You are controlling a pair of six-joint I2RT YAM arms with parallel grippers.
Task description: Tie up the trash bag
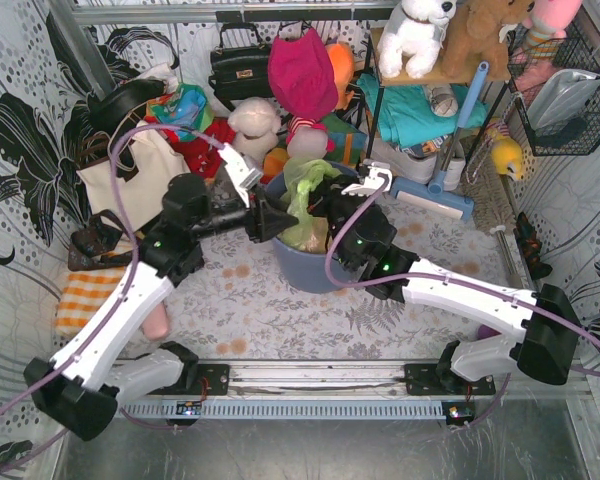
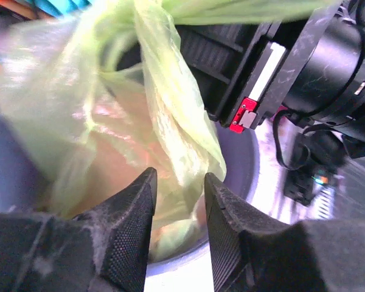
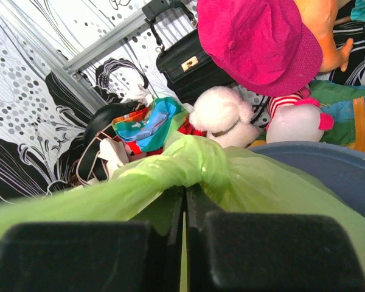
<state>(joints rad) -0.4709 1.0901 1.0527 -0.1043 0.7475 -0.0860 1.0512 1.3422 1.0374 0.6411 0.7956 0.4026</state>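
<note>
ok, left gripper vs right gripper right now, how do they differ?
Jaws: apart on the left gripper; pressed together on the right gripper. Hold: the right gripper pinches a twisted strand of the trash bag; the left gripper grips nothing visibly, film only showing beyond its gap. Side: left gripper reaches from the bin's left, right gripper from its right. Both sit at the bag's top.

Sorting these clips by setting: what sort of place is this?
Probably a staged home-like robot test cell: patterned wall panels, a heap of plush toys and handbags, and a blue-grey bin holding the trash bag.
</note>
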